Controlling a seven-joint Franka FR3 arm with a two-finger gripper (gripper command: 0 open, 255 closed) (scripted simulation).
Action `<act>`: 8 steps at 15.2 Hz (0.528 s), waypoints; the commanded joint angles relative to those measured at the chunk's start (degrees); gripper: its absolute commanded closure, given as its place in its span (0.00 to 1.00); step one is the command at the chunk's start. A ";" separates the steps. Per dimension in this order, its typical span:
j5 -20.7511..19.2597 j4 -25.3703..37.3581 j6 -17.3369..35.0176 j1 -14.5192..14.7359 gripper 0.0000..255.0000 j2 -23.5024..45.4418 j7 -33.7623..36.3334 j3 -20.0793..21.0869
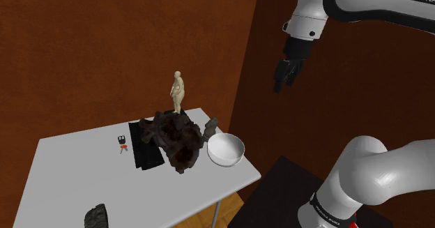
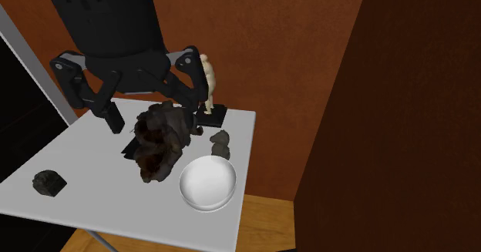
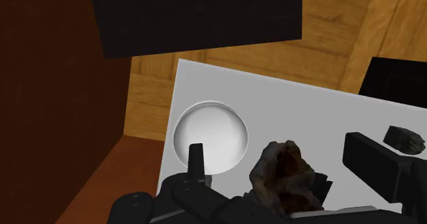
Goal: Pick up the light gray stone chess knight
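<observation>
Reddish-brown walls close in a white table. The small grey chess knight stands near the table's edge, just beside a round white bowl and a lumpy dark brown rock-like mass. The black two-finger gripper hangs high above, fingers spread wide. With neighbours this close, a descending finger could strike the bowl or mass and topple the knight.

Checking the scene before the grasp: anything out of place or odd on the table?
Nothing looks spilled. Oddest is the dark brown lump heaped on a black slab, overhanging it towards the white bowl. The small dark grey knight sits tight beside both; whether it stands upright, I cannot tell.
</observation>
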 commanded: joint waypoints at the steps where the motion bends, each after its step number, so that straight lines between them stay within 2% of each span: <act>1: 0.00 0.00 0.00 0.00 0.00 0.00 0.00 0.00; 8: -3.74 -2.14 9.94 1.33 0.00 9.81 -13.24 -5.90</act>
